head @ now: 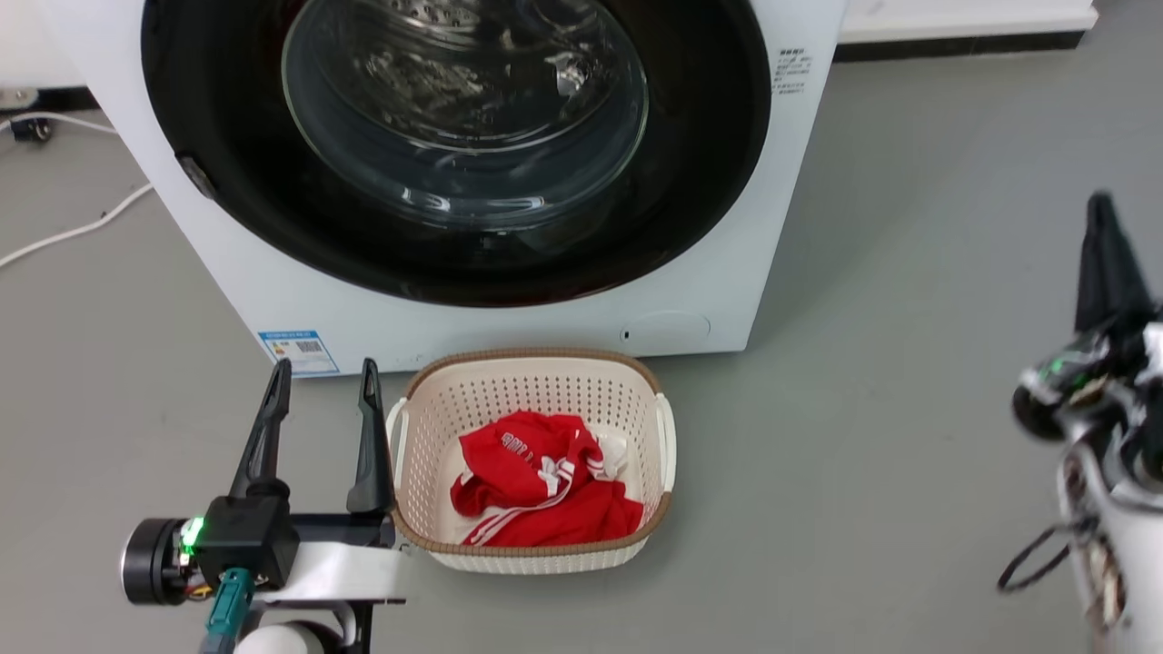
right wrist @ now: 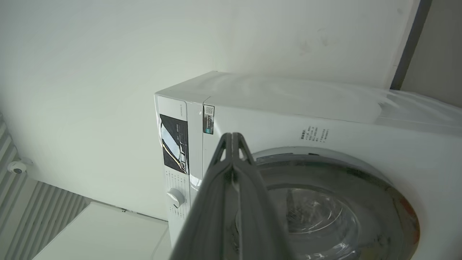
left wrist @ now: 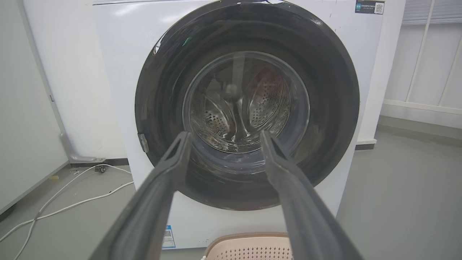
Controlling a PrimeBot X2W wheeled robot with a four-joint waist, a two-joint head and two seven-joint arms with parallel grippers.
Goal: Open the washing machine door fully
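Two markings show on the washing machine (head: 509,318): a blue QR-code label (head: 298,351) low on its front, and small unreadable print (head: 791,71) higher up. The glossy black washing machine door (head: 454,118), with its glass bowl, lies closed against the front. Left gripper (head: 324,372) jaws are spread; right gripper (head: 1102,213) jaws are pressed together.

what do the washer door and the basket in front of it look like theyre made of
The washing machine door: likely glossy black plastic, given its sharp reflections, around a clear bulging glass window. The basket: matte cream plastic pierced with small holes; its brown rim looks woven, possibly moulded.
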